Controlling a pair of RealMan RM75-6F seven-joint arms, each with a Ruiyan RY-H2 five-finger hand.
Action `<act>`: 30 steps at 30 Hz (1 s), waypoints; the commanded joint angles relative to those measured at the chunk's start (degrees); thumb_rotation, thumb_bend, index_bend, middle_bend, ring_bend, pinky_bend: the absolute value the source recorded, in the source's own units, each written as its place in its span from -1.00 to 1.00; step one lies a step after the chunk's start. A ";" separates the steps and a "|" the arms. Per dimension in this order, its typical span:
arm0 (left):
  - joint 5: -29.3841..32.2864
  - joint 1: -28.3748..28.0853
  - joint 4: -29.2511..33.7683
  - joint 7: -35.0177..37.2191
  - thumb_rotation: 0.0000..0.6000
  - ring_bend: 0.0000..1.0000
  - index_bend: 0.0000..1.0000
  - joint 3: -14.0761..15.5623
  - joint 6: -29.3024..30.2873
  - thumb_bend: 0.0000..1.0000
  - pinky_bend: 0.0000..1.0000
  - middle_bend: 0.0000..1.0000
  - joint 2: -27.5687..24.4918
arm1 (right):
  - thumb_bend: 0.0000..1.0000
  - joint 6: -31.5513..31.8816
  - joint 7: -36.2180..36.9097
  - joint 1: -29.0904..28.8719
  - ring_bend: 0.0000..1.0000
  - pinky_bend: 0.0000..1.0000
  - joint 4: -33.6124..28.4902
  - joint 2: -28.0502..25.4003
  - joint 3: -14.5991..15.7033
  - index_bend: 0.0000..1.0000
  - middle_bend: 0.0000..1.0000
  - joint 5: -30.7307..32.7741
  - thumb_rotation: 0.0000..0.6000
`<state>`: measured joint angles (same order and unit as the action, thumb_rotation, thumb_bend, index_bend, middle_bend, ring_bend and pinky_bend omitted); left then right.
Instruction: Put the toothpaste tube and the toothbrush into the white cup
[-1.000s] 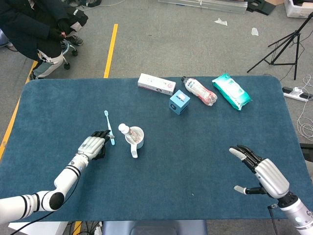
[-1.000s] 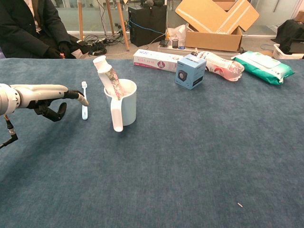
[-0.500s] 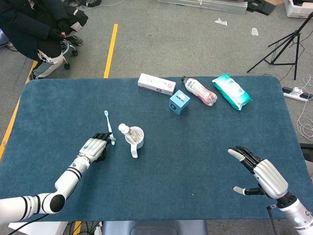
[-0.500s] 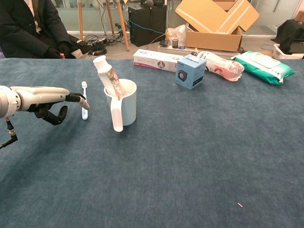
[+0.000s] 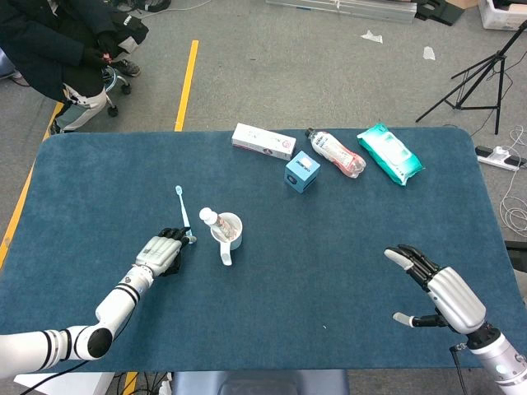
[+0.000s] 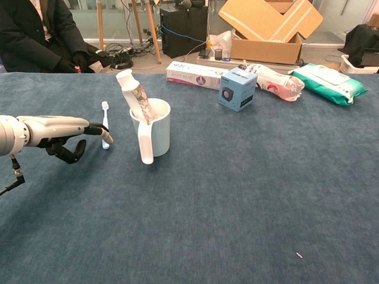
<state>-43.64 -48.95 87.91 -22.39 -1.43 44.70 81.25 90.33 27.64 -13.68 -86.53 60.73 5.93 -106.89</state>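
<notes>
Toothbrush (image 5: 184, 213) unmoved, left hand (image 5: 161, 251) nearer its handle end than before, grasp unclear

My left hand (image 5: 161, 253) has drawn back toward me along the table since a second ago, and now its fingertips (image 6: 106, 138) lie at the near end of the toothbrush (image 5: 183, 212) (whether they touch it I cannot tell) instead of alongside its handle. My right hand (image 5: 440, 294) has shifted only very slightly, fingers spread as before.
</notes>
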 commanded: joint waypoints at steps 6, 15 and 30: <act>0.04 -0.20 -0.55 -0.03 1.00 -1.00 -0.73 0.06 -0.20 0.77 -1.00 -1.00 0.45 | -0.98 0.06 0.14 0.03 -0.83 -0.19 0.07 -0.01 -0.12 -0.96 -0.71 0.25 1.00; 1.83 -0.72 -1.61 -1.48 1.00 -1.00 -0.75 0.80 -0.53 0.77 -1.00 -1.00 1.11 | -0.98 0.11 0.21 0.01 -0.83 -0.19 0.09 -0.07 -0.01 -0.96 -0.71 0.03 1.00; 4.18 -0.86 -2.27 -2.45 1.00 -1.00 -0.75 1.03 0.27 0.77 -1.00 -1.00 0.49 | -0.98 0.36 0.31 0.09 -0.83 -0.19 0.14 -0.09 -0.01 -0.96 -0.71 -0.03 1.00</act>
<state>-39.55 -49.80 85.74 -24.77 -0.42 44.95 81.81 90.68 27.96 -13.58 -86.38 60.64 5.92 -106.91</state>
